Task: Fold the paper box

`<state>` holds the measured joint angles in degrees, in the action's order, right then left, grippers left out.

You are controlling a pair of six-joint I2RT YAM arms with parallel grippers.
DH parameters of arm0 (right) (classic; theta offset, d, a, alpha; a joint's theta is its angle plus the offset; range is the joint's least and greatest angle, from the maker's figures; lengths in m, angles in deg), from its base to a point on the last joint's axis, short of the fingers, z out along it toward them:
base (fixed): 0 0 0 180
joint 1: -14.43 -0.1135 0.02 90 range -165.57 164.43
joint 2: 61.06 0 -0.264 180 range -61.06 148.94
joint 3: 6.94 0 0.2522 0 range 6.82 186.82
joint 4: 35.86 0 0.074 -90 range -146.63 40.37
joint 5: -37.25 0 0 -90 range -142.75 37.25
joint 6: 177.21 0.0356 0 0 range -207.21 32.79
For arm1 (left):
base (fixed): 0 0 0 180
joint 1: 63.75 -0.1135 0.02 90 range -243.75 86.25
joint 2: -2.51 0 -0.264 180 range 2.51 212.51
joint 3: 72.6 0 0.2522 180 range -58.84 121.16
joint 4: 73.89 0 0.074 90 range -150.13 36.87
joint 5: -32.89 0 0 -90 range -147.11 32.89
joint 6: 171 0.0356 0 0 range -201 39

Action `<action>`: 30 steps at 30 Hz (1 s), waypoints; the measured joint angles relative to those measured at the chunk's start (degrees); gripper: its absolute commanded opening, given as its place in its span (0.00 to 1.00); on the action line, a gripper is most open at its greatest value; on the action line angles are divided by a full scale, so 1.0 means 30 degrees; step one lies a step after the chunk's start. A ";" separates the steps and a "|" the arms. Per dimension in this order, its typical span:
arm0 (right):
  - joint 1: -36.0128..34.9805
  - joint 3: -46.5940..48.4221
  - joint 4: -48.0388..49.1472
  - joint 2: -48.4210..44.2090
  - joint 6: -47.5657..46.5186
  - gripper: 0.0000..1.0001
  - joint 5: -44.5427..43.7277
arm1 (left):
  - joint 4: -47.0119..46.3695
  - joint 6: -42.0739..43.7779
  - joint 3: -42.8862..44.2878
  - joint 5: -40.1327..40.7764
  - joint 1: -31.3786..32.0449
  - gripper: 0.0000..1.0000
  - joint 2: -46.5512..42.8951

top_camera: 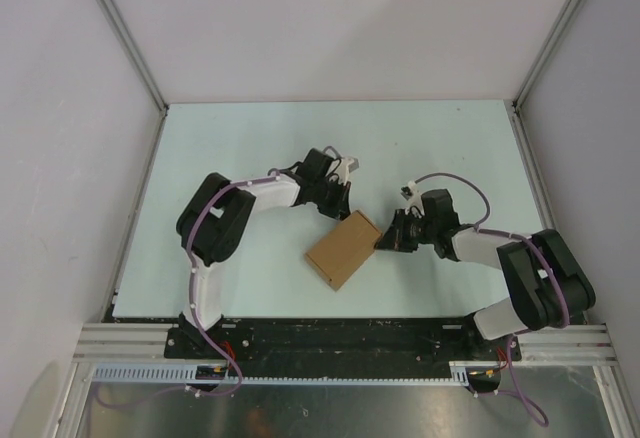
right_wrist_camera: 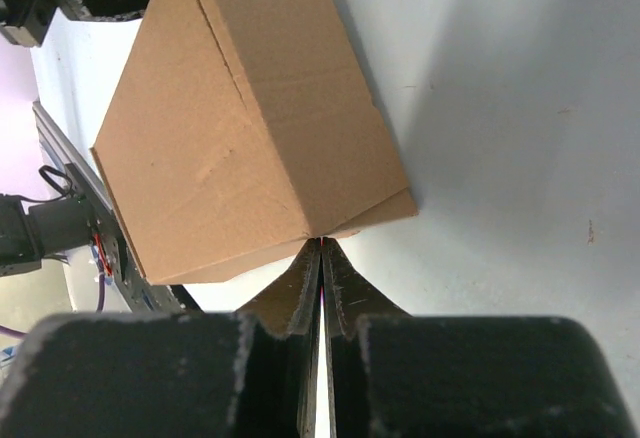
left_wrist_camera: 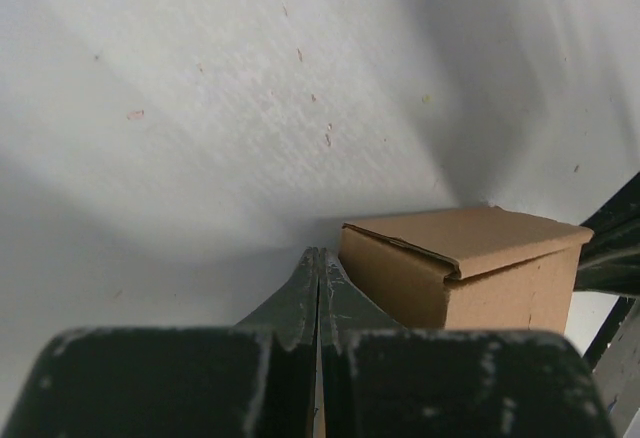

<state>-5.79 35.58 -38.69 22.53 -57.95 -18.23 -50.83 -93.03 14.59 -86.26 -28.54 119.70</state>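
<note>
Paper box (top_camera: pixel 343 249) is sitting closed-up on the table (top_camera: pixel 250 138). Left gripper (left_wrist_camera: pixel 318 258) is resting clenched just beside it. Right gripper (right_wrist_camera: pixel 321 248), also clenched, is touching its corner.

Paper box (top_camera: pixel 343 249) on table (top_camera: pixel 250 138) — left gripper (top_camera: pixel 338 208) behind, right gripper (top_camera: pixel 383 241) rt side.

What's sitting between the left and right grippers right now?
Only the box, as the top view shows: the left gripper is at its far side, the right gripper at its right corner, both shut.
</note>
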 measured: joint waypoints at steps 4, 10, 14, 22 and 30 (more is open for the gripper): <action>-0.0022 0.0066 0.0000 0.0306 0.0007 0.06 0.0058 | -0.0080 0.0000 -0.0517 0.0007 0.0022 0.00 -0.0342; 0.0080 0.0321 -0.0444 0.0364 -0.0291 0.08 0.0138 | -0.0299 -0.0087 -0.1370 0.0379 0.0029 0.00 -0.0969; 0.0583 0.0401 -0.1625 -0.0831 -0.0809 0.14 -0.0576 | -0.0036 -0.0663 -0.2127 0.0576 -0.0102 0.01 -0.1581; 0.0809 0.0750 -0.4983 -0.4401 -0.1486 0.13 -0.3242 | 0.0357 -0.1749 -0.4284 0.2368 -0.1566 0.02 -0.3592; -0.1778 0.0750 -0.8823 -0.6601 -0.0073 0.00 -0.7147 | 0.0160 -0.3075 -0.8655 0.4860 -0.1698 0.00 -0.7970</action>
<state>-11.13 37.83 -65.15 2.72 -58.17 -39.67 -50.35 -102.26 -11.38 -71.68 -33.64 95.79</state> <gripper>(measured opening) 0.028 0.005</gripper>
